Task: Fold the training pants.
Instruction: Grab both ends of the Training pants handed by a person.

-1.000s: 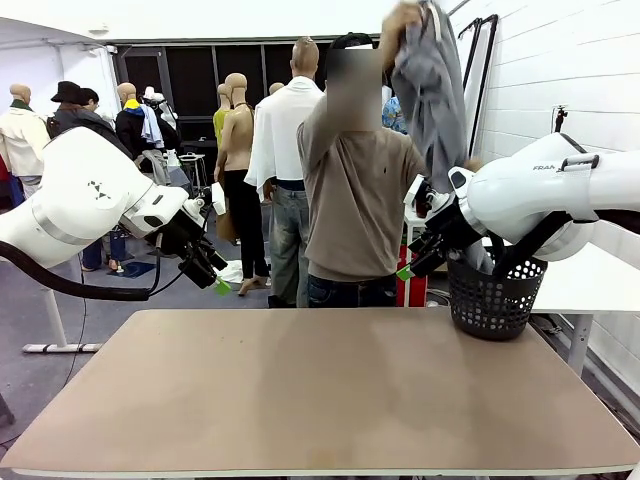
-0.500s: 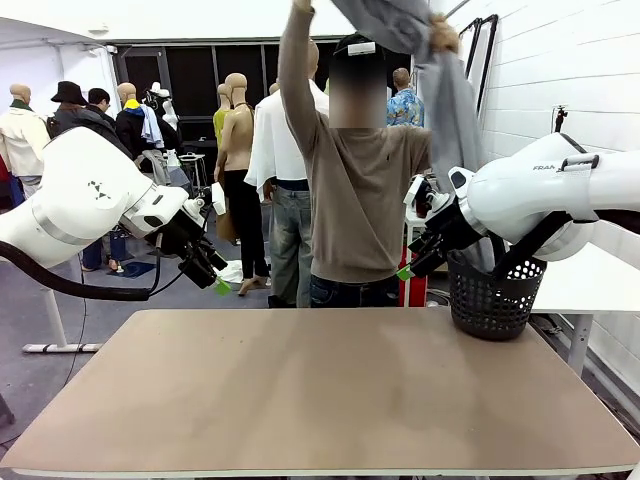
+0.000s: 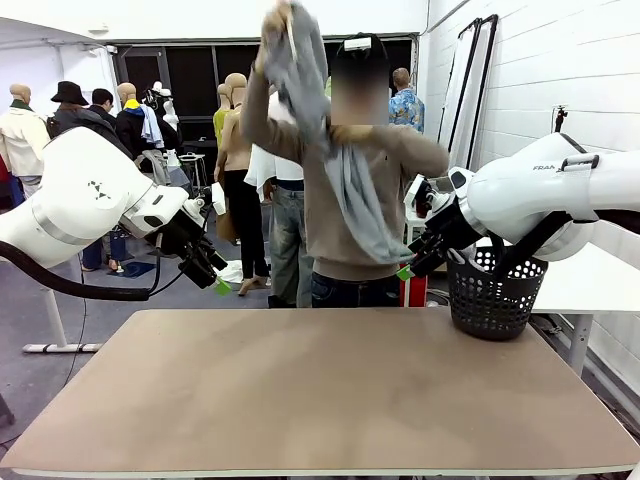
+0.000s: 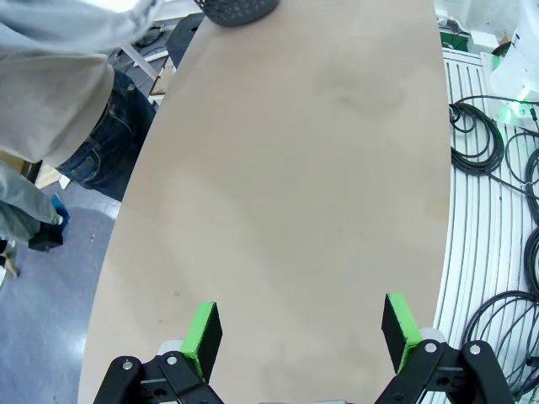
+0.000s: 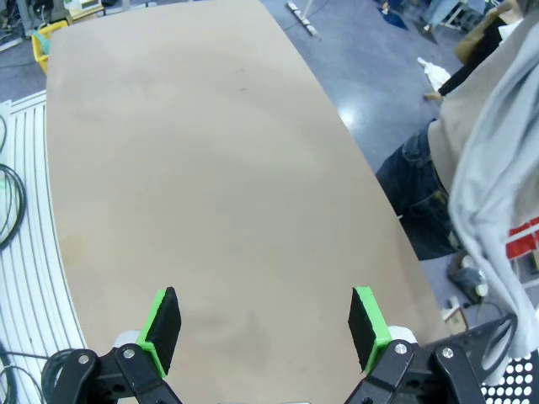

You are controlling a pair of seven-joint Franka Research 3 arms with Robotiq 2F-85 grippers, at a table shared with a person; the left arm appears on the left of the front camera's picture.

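Jaws on the left gripper stand wide with nothing between them, in the air near the far left corner of the table. In the left wrist view its green pads sit well apart over bare tabletop. At the middle of the far side stands a person holding the training pants off the table. A raised hand grips the light grey cloth above head height, and a lower hand holds it at the chest, the rest hanging down the person's front. To the right, the right gripper also hangs in the air, its pincer wide and empty, just beside the black basket on the table's far right corner. In the right wrist view the hanging pants show at the right edge.
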